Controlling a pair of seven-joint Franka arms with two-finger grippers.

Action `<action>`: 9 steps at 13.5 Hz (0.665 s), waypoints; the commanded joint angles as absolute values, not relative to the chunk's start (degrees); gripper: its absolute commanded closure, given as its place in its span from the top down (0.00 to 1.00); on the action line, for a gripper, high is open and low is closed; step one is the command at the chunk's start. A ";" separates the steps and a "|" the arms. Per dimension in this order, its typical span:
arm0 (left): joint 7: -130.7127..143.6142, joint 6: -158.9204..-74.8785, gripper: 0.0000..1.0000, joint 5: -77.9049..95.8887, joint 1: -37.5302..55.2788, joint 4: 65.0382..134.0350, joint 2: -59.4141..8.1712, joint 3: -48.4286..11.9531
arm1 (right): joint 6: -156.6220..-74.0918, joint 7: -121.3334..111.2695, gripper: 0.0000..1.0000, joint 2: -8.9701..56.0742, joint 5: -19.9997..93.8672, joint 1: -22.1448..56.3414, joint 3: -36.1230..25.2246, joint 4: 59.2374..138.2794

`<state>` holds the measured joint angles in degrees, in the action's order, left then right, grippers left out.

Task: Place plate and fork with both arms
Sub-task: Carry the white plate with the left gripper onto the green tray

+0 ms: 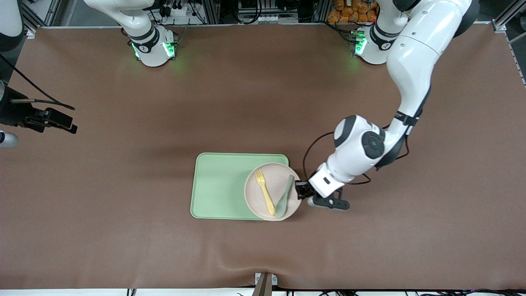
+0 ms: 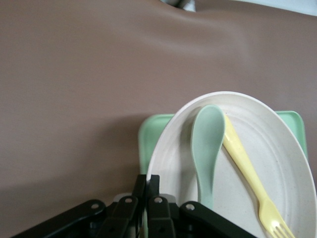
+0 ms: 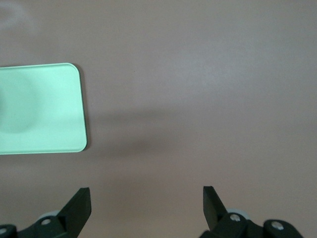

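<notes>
We saw the left gripper [image 1: 301, 190] holding the plate [image 1: 272, 191] up, its fingers pressed together on the rim at the edge toward the left arm's end of the table, probably to carry the plate without touching the cutlery. The plate was held partly above the green tray [image 1: 220, 185], overhanging the tray's end. The fork [image 1: 264, 192] and a green spoon [image 1: 285, 196] lay side by side in the plate. The right gripper [image 3: 146, 204] waited over bare table with its fingers spread wide, holding nothing.

White arms [image 1: 411, 61], black claws [image 1: 303, 190]
</notes>
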<state>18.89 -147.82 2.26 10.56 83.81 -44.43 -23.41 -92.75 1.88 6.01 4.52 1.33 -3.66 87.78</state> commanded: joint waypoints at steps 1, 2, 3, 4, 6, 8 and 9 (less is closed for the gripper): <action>20.47 -152.12 0.00 2.99 14.40 80.16 -48.16 -21.80 | -93.25 1.49 1.00 7.38 5.54 1.58 -3.69 86.84; 20.74 -153.62 0.00 2.99 15.81 79.90 -48.95 -21.10 | -93.43 1.67 1.00 7.73 5.45 1.84 -3.60 86.75; 20.92 -154.76 0.00 2.99 17.73 78.94 -49.91 -19.79 | -93.78 1.67 1.00 8.17 5.28 2.45 -3.60 86.75; 21.88 -155.47 0.00 2.99 19.84 78.14 -50.88 -17.95 | -94.30 1.06 1.00 8.61 5.36 2.55 -3.60 86.75; 22.59 -156.61 0.00 3.08 23.19 77.87 -51.76 -14.78 | -96.85 0.97 1.00 9.75 5.45 2.72 -3.60 87.10; 23.03 -158.28 0.00 3.08 23.64 77.87 -52.82 -14.33 | -97.12 1.05 1.00 10.81 5.45 2.99 -3.60 87.10; 23.03 -158.99 0.00 3.08 23.82 77.87 -53.26 -14.33 | -97.47 0.97 1.00 11.51 5.45 3.08 -3.60 87.01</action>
